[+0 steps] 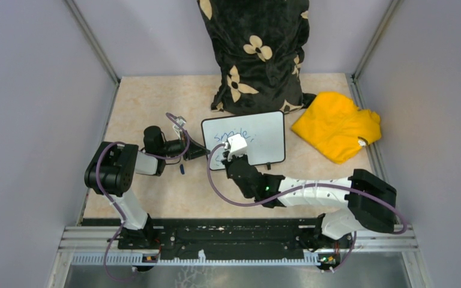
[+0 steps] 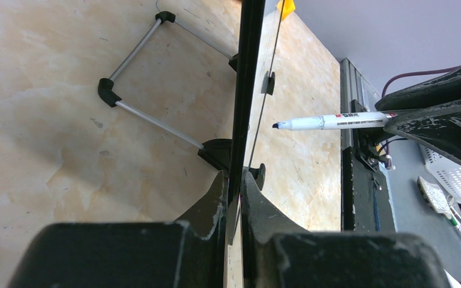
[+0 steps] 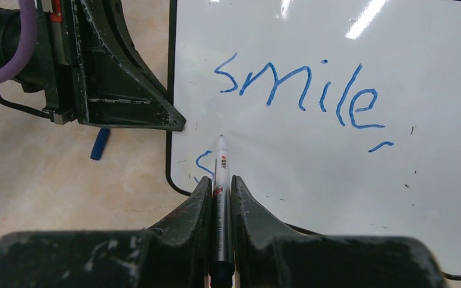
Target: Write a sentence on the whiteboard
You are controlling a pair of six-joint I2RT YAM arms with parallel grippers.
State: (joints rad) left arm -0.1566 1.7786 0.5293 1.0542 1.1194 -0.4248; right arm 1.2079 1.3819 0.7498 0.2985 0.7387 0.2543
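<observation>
Top external view: shows the whiteboard (image 1: 264,129) near the middle of the table (image 1: 156,102), just in front of a black flowered cushion (image 1: 255,54) and left of a yellow cloth (image 1: 336,123). Pinched at its left edge by the left gripper (image 2: 234,180), fingers closed tight on the frame. Propped on a wire stand (image 2: 138,66), seen behind it from the left wrist. Clamped between the fingers of the right gripper (image 3: 221,183): a white marker (image 3: 221,162), tip aimed at the board's lower left corner. Cannot tell whether the tip touches. Reads "smile," in blue as the upper line of the sentence (image 3: 300,90), with a single "s" begun below. Lying on the table just beside the left gripper, a small blue piece (image 3: 100,144).
</observation>
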